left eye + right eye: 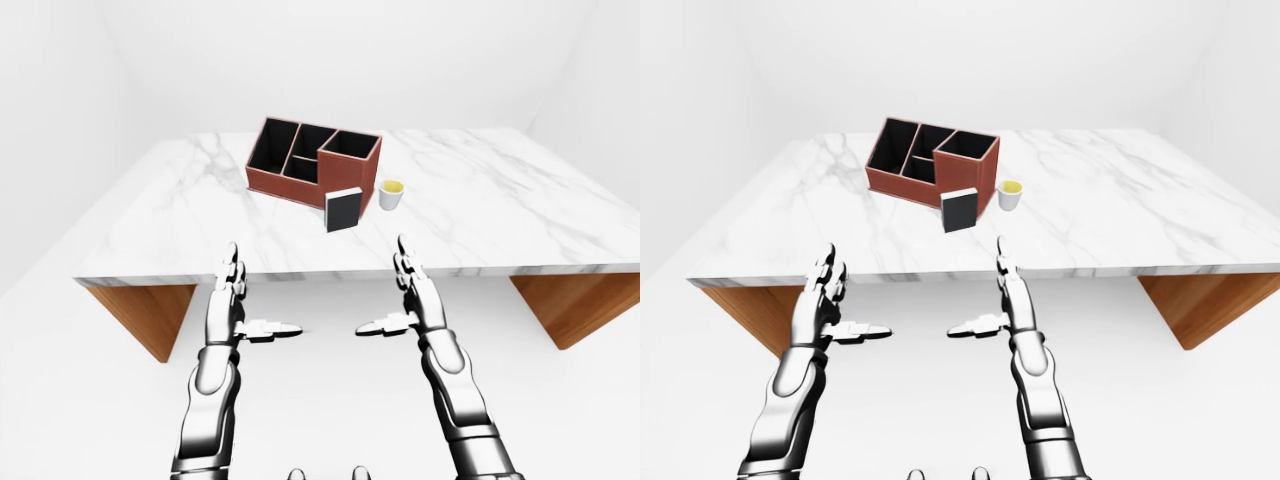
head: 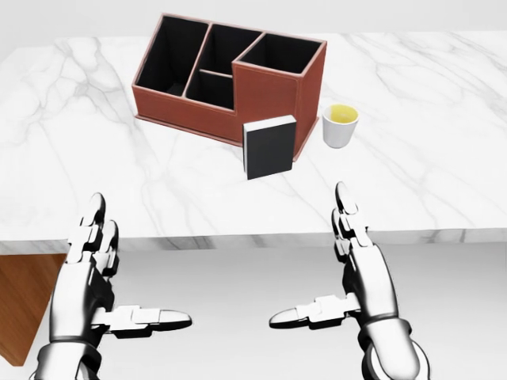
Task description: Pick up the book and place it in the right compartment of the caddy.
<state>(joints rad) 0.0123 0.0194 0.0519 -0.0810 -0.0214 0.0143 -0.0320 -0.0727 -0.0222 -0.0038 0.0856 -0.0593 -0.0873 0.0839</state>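
So far nothing of the task is done: the left hand (image 2: 91, 289) and the right hand (image 2: 360, 277) hover empty with fingers spread wide, below the marble table (image 2: 444, 142) edge. The black book (image 2: 270, 147) stands upright, just in front of the brown caddy (image 2: 230, 83), well apart from the fingers, so grasp and placing remain.

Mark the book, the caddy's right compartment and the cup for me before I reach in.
book (image 2: 270, 148), head view, on its dark cover.
right compartment (image 2: 280, 54), head view, on its dark interior.
cup (image 2: 339, 131), head view, on its white side wall.
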